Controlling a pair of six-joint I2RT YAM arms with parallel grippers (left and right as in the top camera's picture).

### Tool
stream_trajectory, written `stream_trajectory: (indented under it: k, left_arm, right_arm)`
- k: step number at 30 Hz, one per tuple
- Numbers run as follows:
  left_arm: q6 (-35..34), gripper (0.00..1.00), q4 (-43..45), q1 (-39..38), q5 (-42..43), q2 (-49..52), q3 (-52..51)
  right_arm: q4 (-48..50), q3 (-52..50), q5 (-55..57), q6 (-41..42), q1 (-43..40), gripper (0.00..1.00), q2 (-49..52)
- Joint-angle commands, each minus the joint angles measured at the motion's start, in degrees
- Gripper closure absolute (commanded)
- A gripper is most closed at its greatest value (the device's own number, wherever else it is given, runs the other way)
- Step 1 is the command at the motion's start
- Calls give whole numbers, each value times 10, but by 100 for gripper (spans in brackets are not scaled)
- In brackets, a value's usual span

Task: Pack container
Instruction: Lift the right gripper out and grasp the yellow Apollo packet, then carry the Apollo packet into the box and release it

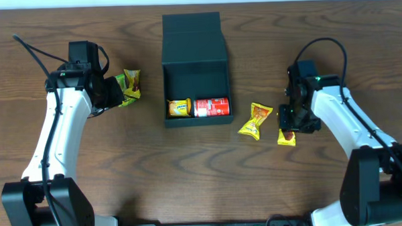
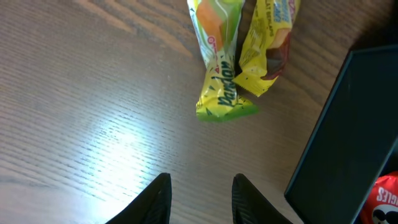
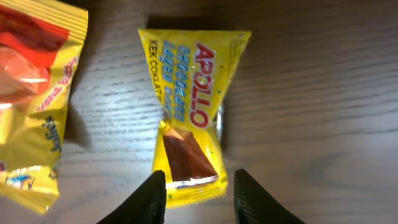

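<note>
Straddling yellow foil Apollo packet (image 3: pixel 186 112), right gripper (image 3: pixel 200 198) has jaws spread; left gripper (image 2: pixel 200 198) likewise (green-yellow foil packet (image 2: pixel 221 81) at 12 o'clock).

1 box (image 1: pixel 191 27), 1 red can (image 1: pixel 211 108), 5 snack pkts (image 1: pixel 255 120)

On the wooden table (image 1: pixel 190 174), a green pandan packet (image 2: pixel 221 74) touched a yellow-brown packet (image 2: pixel 267 43). An Apollo packet (image 3: pixel 189 106) lay near an orange-yellow packet (image 3: pixel 34 93). A red can (image 1: pixel 211 107) sat beside a small yellow packet (image 1: pixel 179 108).
</note>
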Motion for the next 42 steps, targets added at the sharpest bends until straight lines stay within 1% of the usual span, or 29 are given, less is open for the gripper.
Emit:
stream_trajectory:
  k: [1, 3, 9, 18, 20, 21, 26, 28, 31, 34, 39, 42]
  left_arm:
    - [-2, 66, 3, 2, 2, 0, -2]
    - [-3, 66, 5, 2, 2, 0, -2]
    - [-2, 66, 8, 2, 2, 0, -2]
    - [-2, 66, 11, 2, 2, 0, -2]
    - [-2, 66, 15, 2, 2, 0, -2]
    - [-2, 66, 16, 2, 2, 0, -2]
    - [-2, 66, 18, 2, 2, 0, -2]
    - [-2, 66, 18, 2, 2, 0, -2]
    - [-2, 66, 19, 2, 2, 0, -2]
    - [-2, 66, 20, 2, 2, 0, -2]
    - [-3, 66, 22, 2, 2, 0, -2]
    - [-3, 66, 22, 2, 2, 0, -2]
  right_arm:
    - [26, -27, -10, 12, 0, 66, -7]
    - [41, -37, -9, 12, 0, 67, -7]
    - [67, -40, 34, 14, 0, 65, -7]
    - [98, -46, 36, 14, 0, 65, 3]
    - [99, -46, 35, 16, 0, 72, 16]
    - [100, -46, 33, 16, 0, 73, 22]
    - [101, -46, 34, 23, 0, 93, 38]
    - [103, -45, 34, 25, 0, 98, 37]
    - [103, -40, 34, 28, 0, 98, 37]
    - [82, -1, 34, 28, 0, 98, 37]
    - [18, 140, 34, 20, 12, 98, 37]
    - [12, 228, 33, -7, 32, 99, 37]
